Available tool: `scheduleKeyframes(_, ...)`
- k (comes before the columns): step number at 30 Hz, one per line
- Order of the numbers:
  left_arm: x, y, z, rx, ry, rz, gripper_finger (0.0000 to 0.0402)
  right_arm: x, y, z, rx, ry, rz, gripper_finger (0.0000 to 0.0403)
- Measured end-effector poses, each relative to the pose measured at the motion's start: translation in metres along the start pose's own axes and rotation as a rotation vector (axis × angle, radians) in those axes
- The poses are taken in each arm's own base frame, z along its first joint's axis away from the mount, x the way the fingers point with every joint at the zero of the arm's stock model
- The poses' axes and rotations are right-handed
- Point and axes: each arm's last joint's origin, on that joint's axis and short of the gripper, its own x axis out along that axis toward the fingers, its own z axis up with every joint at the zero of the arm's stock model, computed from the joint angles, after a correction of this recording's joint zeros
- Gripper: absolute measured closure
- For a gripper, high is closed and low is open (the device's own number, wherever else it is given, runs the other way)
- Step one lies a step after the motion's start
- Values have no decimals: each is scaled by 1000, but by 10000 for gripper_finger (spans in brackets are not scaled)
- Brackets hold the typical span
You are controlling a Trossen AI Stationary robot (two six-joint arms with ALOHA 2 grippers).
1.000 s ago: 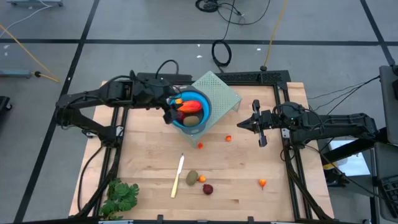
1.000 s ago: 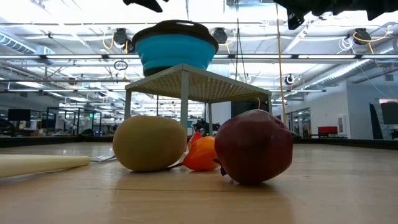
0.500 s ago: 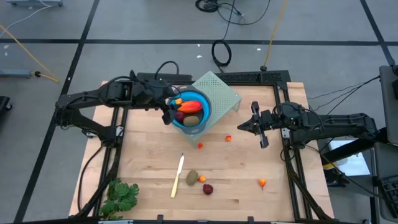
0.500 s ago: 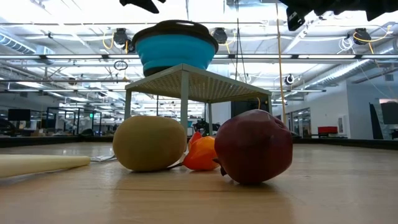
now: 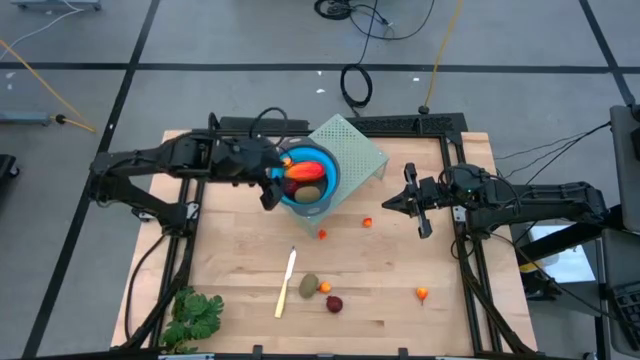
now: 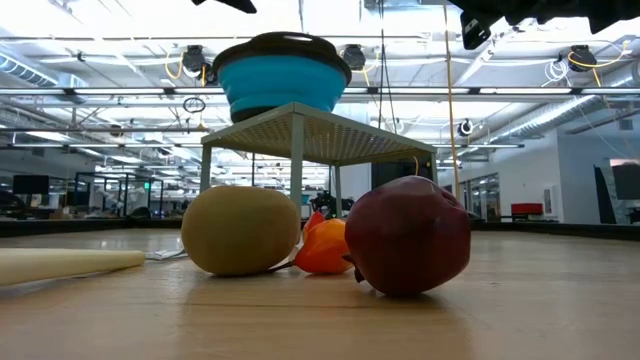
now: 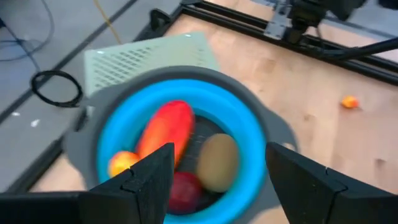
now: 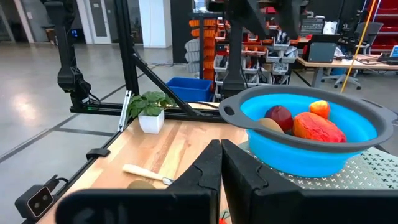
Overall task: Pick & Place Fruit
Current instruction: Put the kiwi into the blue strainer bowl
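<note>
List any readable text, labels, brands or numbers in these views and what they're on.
None can be read.
Round blue collapsible bowl with grey rim: no print visible.
Pale green perforated metal stand: no marking.
Light wooden tabletop: bare, no marking.
Toy fruit, such as the dark red ball: no labels.
Shelves and bins in the room behind: any print is too small to read.

Bowl (image 5: 322, 190) sits on the perforated stand (image 5: 356, 150) at the counter's (image 5: 380, 270) far side — oblong fruit (image 5: 306, 170), oval (image 5: 310, 194) and ball inside. Kiwi (image 5: 308, 285), small bit (image 5: 325, 288) and plum (image 5: 334, 304) cluster near the front, knife (image 5: 286, 283) just left; leafy bunch (image 5: 196, 315) at front-left corner.
</note>
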Motion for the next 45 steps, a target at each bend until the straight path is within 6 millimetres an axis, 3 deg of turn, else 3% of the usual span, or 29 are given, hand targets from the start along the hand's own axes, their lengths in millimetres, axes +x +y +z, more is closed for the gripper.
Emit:
scheduleKeyframes(17,-27,-66,-27,-122,14,-173,149,0,0,0,-1,0,-1,399)
scheduleKeyframes(24,-31,-91,-38,-252,37,-236,149,0,0,0,-30,0,-1,399)
scheduleKeyframes(34,-15,-129,-52,-376,98,-281,149,0,0,0,-41,-1,-2,399)
scheduleKeyframes(45,21,-166,-82,-583,316,-247,149,0,0,0,-39,1,-1,399)
